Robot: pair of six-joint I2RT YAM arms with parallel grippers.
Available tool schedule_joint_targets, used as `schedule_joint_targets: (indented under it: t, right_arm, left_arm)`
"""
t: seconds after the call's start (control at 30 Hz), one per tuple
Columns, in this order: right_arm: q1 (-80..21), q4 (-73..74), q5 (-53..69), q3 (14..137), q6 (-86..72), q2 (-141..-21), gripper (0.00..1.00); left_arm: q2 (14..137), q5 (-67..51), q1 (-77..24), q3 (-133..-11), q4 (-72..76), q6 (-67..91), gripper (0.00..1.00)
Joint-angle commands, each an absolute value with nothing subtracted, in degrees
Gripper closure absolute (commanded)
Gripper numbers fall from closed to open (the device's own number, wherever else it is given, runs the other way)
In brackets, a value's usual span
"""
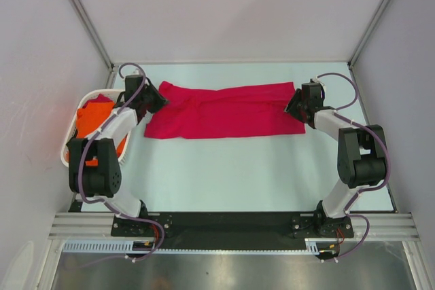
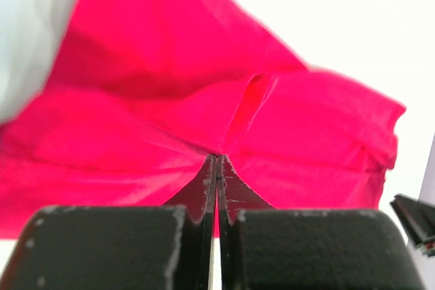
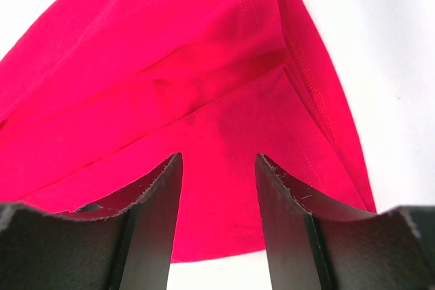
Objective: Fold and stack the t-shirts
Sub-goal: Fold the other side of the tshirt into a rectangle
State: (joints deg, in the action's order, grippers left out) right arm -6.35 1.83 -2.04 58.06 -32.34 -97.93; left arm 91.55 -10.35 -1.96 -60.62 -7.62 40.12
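The crimson t-shirt [image 1: 224, 110] lies spread sideways across the far part of the table, rumpled at its left end. My left gripper [image 1: 160, 100] is at that left end. In the left wrist view its jaws are shut [image 2: 217, 157] on a pinch of the crimson cloth [image 2: 136, 100], with creases running out from the tips. My right gripper [image 1: 291, 108] sits at the shirt's right end. It is open [image 3: 217, 161], its fingers either side of flat crimson cloth [image 3: 170, 66] near the hemmed edge. The orange t-shirt [image 1: 88, 119] lies bunched in the basket, partly hidden by my left arm.
The white oval basket [image 1: 65, 153] stands at the table's left edge beside my left arm. White walls and metal posts [image 1: 81, 11] close in the left, right and back. The black base rail [image 1: 224, 225] runs along the near edge.
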Motion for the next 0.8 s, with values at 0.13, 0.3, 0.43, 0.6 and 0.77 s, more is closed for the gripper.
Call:
schedule_joint_targets:
  t: [0.13, 0.3, 0.43, 0.6, 0.77]
  right_arm:
    - [-6.3, 0.5, -1.2, 58.3, -31.6, -98.4, 0.48]
    - [-6.5, 0.4, -1.1, 58.4, -31.6, -98.5, 0.48]
    - [-6.8, 0.4, -1.6, 57.8, -31.0, -97.6, 0.48]
    - [-6.9, -3.6, -4.3, 55.9, -29.1, -93.7, 0.47]
    - [-6.2, -4.2, -10.7, 56.2, -26.2, -91.7, 0.46]
  left_arm:
    - [99.0, -9.0, -0.2, -77.7, -12.0, 37.0, 1.00]
    - [109.5, -10.3, -0.2, -87.2, -15.2, 37.4, 0.64]
    - [111.2, -10.7, -0.2, -89.0, -17.8, 37.9, 0.23]
    - [101.5, -15.7, -0.2, -75.6, -8.4, 38.9, 0.23]
    - [91.2, -15.0, -3.1, -66.6, -8.4, 36.8, 0.23]
